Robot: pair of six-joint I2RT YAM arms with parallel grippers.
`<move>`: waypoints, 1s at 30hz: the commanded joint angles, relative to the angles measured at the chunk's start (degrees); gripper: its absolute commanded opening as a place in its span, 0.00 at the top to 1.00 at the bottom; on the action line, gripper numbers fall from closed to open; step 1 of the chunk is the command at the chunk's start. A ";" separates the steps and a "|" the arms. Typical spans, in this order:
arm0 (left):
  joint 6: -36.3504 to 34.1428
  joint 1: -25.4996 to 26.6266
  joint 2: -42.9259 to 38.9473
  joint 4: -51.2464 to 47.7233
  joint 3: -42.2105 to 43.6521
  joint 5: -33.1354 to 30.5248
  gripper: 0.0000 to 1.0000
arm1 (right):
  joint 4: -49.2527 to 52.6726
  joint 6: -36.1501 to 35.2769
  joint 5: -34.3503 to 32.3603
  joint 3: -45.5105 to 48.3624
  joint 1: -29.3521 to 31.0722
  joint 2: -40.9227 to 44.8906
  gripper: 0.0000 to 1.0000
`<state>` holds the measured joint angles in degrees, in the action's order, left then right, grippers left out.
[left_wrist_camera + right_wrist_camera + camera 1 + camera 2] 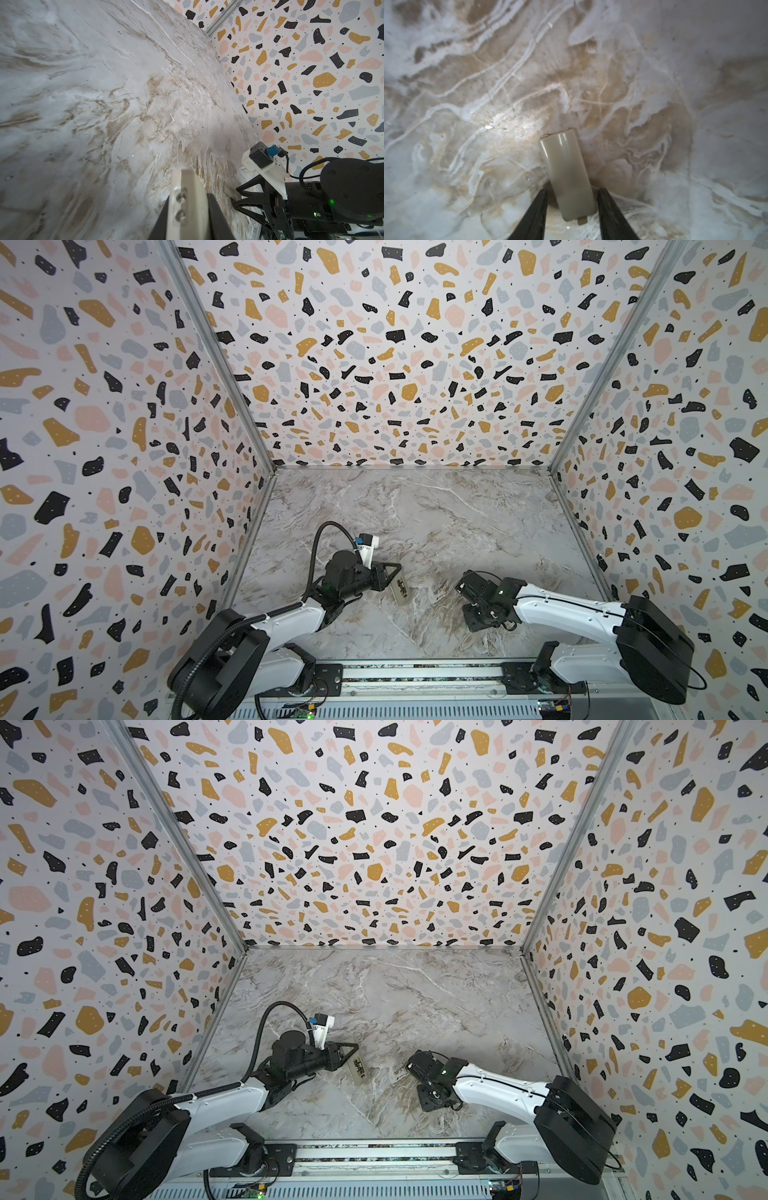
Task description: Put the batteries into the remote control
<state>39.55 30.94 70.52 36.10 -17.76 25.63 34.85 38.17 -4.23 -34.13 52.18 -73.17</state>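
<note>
Left jaws clamp remote (401, 591) as fixture; right jaws open, straddling cover (566, 172) on worktop (467, 93) for pickup.

Lab test booth: terrazzo-print walls (374, 364), marble-look tabletop (415, 522)

- We see a desk (419, 514) with a grey-white marble pattern veined in tan, shown in both top views (395, 994).
- A small, flat, beige-grey battery cover (568, 176) lies flat on it, with a little tab at one end.
- The remote control (400, 588) sits low over the near-left part of the desk; we cannot tell whether it touches the surface.
</note>
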 commanded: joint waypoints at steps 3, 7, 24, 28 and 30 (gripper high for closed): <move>-0.61 0.27 0.10 3.82 -1.01 0.86 1.00 | 0.44 -0.91 0.64 -0.16 -0.15 -0.92 0.61; -0.49 0.26 0.15 3.81 -0.94 0.90 1.00 | 0.48 -1.08 0.62 -0.15 -0.17 -0.57 0.63; 0.62 0.61 0.66 4.93 -0.96 0.87 1.00 | -0.03 -1.79 -0.11 -0.38 1.22 -0.22 0.75; 1.13 0.80 0.99 5.54 -1.05 0.84 1.00 | -0.86 -1.95 -1.16 -1.37 2.81 0.37 0.80; 1.37 0.96 1.10 5.74 -1.14 0.97 1.00 | -1.72 -2.09 -1.90 -2.27 3.99 1.16 0.82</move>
<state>40.21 31.59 71.20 36.93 -17.76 25.65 33.67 36.88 -4.75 -34.20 54.76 -73.17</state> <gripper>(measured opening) 0.231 0.268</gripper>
